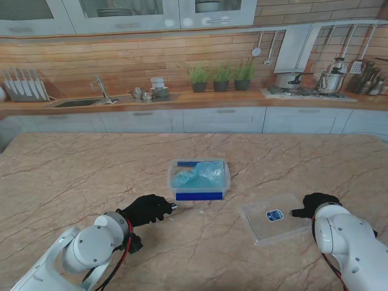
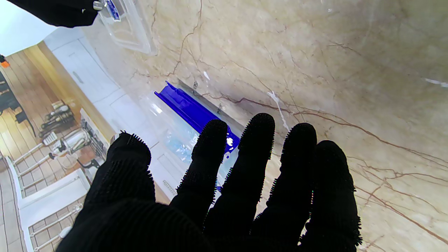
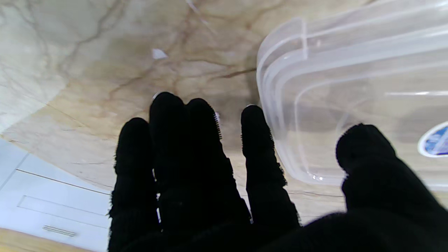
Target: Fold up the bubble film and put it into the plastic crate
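- Bubble film (image 1: 199, 174): pale blue, crumpled, lies inside the plastic crate (image 1: 199, 193), which sits near the middle of the table (image 1: 73, 170). Crate is clear-walled with a blue clip bar on the side nearest me.
- Left hand (image 1: 145, 209): just beside the crate's near-left corner, holding nothing; in the left wrist view its fingers (image 2: 260, 147) are extended and lying close together, thumb set apart.
- Right hand (image 1: 315, 204): at the right edge of the clear lid (image 1: 274, 219), which lies flat on the table right of the crate and apart from it. Fingers (image 3: 182, 140) straight and mostly pressed together, thumb apart over the lid rim; nothing pinched.
- Judgement: film is in the crate, task looks near its end. Film sits bunched; whether it is properly folded cannot be told.
- If any step remains, tamp the film below the rim with flat fingers, then draw both hands clear without nudging crate or lid.
- Labels: oval blue-and-white sticker (image 1: 274, 214) on the lid; writing too small to read.
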Controlling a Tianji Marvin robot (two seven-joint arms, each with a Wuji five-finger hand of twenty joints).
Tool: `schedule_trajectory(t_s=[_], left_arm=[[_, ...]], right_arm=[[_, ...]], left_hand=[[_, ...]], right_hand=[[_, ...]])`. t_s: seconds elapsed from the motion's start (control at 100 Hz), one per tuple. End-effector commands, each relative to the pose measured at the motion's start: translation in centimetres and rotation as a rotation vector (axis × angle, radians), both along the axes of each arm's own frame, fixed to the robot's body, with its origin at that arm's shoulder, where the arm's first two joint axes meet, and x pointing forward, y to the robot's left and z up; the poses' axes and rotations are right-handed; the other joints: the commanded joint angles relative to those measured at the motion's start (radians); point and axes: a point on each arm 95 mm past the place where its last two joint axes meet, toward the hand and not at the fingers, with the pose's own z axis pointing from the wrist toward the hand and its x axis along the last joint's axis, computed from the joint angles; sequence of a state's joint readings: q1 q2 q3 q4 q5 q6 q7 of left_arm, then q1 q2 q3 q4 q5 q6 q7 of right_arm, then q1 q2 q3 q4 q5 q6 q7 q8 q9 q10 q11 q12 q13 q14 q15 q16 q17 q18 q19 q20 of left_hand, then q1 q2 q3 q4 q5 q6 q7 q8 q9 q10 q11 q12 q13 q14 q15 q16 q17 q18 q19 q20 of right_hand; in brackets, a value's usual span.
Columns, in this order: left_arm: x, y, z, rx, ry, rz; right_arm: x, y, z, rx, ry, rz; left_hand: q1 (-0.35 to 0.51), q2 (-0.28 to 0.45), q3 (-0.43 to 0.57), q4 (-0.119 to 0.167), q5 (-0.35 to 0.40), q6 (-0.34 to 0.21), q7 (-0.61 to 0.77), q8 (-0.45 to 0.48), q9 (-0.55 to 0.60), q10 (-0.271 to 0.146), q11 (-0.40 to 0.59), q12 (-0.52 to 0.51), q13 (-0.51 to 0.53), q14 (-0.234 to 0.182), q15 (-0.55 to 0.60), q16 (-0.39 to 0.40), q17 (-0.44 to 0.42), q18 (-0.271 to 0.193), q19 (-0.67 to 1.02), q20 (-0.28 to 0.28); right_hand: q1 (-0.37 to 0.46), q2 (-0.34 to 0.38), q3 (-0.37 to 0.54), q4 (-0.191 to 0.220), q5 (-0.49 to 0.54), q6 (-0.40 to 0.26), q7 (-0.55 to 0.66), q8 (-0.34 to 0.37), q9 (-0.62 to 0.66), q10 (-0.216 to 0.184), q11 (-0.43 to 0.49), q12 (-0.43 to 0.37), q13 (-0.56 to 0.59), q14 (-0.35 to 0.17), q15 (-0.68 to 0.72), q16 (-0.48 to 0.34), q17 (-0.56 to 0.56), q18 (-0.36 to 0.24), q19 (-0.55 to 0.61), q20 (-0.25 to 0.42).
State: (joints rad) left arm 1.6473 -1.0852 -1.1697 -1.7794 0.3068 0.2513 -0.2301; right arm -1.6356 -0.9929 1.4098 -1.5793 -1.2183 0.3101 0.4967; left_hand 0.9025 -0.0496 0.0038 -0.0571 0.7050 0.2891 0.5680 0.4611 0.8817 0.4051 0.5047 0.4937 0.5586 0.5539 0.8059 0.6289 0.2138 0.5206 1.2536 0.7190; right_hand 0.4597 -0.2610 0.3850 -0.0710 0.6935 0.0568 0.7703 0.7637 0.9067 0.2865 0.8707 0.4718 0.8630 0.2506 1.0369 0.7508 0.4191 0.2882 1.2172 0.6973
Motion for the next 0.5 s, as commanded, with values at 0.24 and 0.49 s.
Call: schedule_trajectory(t_s=[0.24, 0.49], left_arm=[[0.2, -2.2, 1.6, 0.015, 0.074, -0.057], [0.2, -3.3, 1.3, 0.072, 0.179, -0.133]], right_arm=[[-0.6, 4.6, -0.4, 0.048, 0.056, 0.138], [-1.2, 7.0, 0.1, 0.092, 0.094, 0.188]], left_hand=[[0.012, 0.053, -0.022, 0.032, -0.023, 0.003, 0.014, 0.0, -0.029, 0.017, 0.006, 0.004, -0.03, 0.03, -0.005, 0.004, -0.022, -0.008, 0.0, 0.005], [0.013, 0.069, -0.022, 0.032, -0.03, 0.017, 0.011, 0.005, -0.045, 0.018, -0.001, 0.003, -0.045, 0.027, -0.012, 0.002, -0.035, -0.019, -0.006, 0.0]], right_hand=[[0.087, -0.083, 0.079, 0.01, 0.018, -0.111, -0.014, -0.079, 0.037, 0.024, 0.057, 0.009, 0.057, 0.018, 0.067, 0.005, 0.04, 0.0, 0.106, 0.014], [0.066, -0.057, 0.078, 0.032, 0.065, -0.059, -0.013, -0.087, 0.083, 0.05, 0.107, 0.033, 0.126, 0.028, 0.144, 0.022, 0.096, 0.016, 0.186, 0.032]])
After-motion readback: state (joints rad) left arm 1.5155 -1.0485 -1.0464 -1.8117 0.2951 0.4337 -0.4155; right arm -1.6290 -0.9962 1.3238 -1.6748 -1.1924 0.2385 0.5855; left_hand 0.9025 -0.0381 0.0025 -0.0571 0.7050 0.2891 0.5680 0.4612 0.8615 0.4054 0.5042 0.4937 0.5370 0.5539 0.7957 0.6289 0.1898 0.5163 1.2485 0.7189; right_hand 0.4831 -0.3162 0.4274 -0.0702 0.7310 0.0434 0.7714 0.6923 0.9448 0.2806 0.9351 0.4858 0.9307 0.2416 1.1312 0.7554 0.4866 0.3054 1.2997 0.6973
